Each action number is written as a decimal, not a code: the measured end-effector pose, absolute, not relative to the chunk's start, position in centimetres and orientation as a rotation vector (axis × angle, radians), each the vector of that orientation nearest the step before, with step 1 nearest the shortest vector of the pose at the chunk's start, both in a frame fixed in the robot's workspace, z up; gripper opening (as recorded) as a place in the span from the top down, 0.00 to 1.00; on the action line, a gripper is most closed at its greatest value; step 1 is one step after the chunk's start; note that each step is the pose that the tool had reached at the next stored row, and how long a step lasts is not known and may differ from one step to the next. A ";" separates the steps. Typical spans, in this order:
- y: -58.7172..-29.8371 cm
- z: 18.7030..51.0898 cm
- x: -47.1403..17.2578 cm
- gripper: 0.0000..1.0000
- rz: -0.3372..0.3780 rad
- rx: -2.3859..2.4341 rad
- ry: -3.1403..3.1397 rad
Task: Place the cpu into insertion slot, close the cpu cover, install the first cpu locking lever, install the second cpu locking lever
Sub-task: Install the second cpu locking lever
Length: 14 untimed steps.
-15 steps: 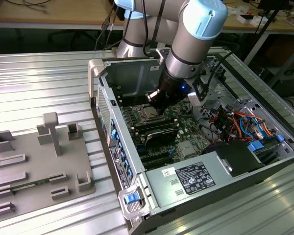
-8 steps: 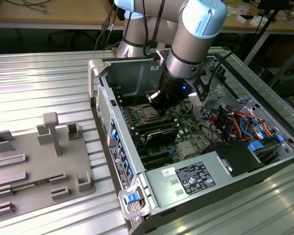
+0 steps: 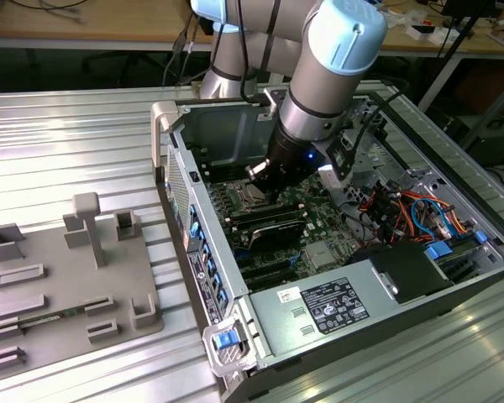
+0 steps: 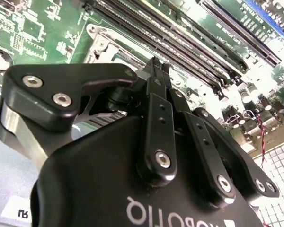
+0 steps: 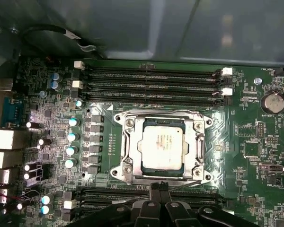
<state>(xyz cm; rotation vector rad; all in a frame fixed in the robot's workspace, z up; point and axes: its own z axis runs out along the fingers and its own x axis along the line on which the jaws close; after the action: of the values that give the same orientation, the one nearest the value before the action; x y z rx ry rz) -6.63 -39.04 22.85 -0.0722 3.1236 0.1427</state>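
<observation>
Black two-fingered pincer [image 5: 159, 187] closed, fingertips together, holding nothing, poised at the socket edge. Dull silver-grey square cpu [image 5: 161, 147] seated in the socket on the green motherboard [image 5: 248, 142]; shiny silver metal cpu cover [image 5: 197, 142] lies closed around it.

The cpu [image 5: 162, 147] has a dull, pale metal top, framed by the shiny silver metal cpu cover [image 5: 197, 141]. The claw [image 4: 155, 66] is matt black, probably metal, with bright bolt heads. The bench [image 3: 76, 134] is ribbed, brushed metal; the circuit board [image 5: 246, 127] looks glossy green.
</observation>
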 end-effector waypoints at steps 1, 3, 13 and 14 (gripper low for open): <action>-39.0 22.2 -8.0 0.89 0.143 -0.045 3.124; -39.0 21.6 -8.9 0.89 0.144 -0.030 3.124; -39.0 21.3 -9.6 0.89 0.196 -0.027 3.121; -39.0 21.2 -9.6 0.89 0.196 -0.027 3.121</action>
<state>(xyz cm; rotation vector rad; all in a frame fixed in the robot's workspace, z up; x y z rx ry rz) -9.61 -39.04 21.24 -0.0267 3.1207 0.1962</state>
